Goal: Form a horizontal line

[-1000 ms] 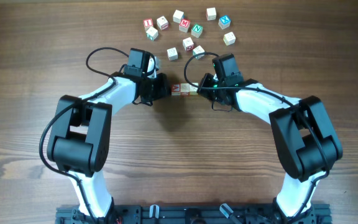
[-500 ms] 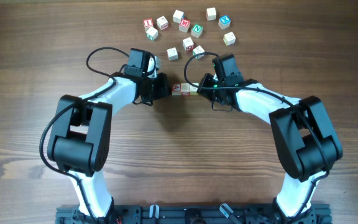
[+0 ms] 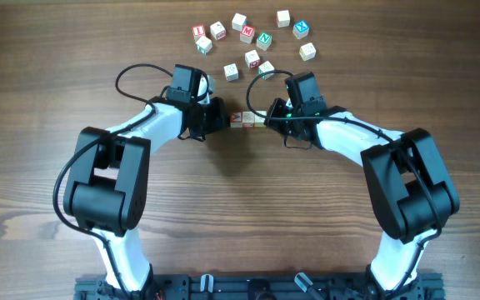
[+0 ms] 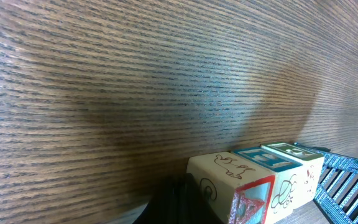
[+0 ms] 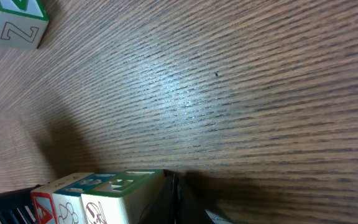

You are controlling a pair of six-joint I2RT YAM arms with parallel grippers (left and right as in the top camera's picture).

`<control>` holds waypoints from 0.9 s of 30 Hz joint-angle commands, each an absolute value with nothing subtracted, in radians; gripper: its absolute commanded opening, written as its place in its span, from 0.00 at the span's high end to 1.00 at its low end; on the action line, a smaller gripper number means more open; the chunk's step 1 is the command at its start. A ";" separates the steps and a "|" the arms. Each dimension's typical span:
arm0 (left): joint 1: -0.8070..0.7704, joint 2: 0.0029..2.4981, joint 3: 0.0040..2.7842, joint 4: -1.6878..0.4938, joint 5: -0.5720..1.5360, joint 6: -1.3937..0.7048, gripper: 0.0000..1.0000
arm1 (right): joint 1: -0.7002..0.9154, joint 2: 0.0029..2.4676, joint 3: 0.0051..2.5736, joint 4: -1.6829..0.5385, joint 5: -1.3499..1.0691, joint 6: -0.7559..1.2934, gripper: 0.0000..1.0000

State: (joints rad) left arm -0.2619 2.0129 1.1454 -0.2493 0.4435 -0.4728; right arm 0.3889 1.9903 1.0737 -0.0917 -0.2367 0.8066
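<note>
The horizontal line (image 3: 247,120) is a short row of three pale letter cubes touching side by side, midway between my two arms. My left gripper (image 3: 226,119) is shut, its tip against the row's left end. My right gripper (image 3: 270,119) is shut too and sits against the right end. In the left wrist view the dark shut fingers (image 4: 185,200) touch the red-"A" cube (image 4: 244,194); a blue-topped cube (image 4: 260,156) and a green-topped one (image 4: 291,151) follow. In the right wrist view the fingers (image 5: 174,200) meet the green-topped cube (image 5: 120,193).
Several loose letter cubes (image 3: 248,37) lie scattered behind the row, the nearest (image 3: 266,68) just beyond my right gripper. One green-lettered cube (image 5: 14,22) shows at the top left of the right wrist view. Bare wooden table (image 3: 240,208) lies in front.
</note>
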 commanded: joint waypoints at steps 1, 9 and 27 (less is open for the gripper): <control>-0.268 2.062 1.126 -0.257 0.403 -0.479 0.96 | 0.379 2.077 1.007 -0.128 -0.162 0.781 0.96; -0.268 2.062 1.126 -0.257 0.403 -0.479 0.96 | 0.378 2.077 1.007 -0.126 -0.161 0.781 0.96; -0.268 2.062 1.126 -0.251 0.403 -0.479 0.96 | 0.378 2.077 1.007 -0.119 -0.156 0.780 0.96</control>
State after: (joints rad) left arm -0.2619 2.0140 1.1454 -0.2440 0.4435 -0.4732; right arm 0.3889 1.9903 1.0698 -0.0799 -0.2363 0.8062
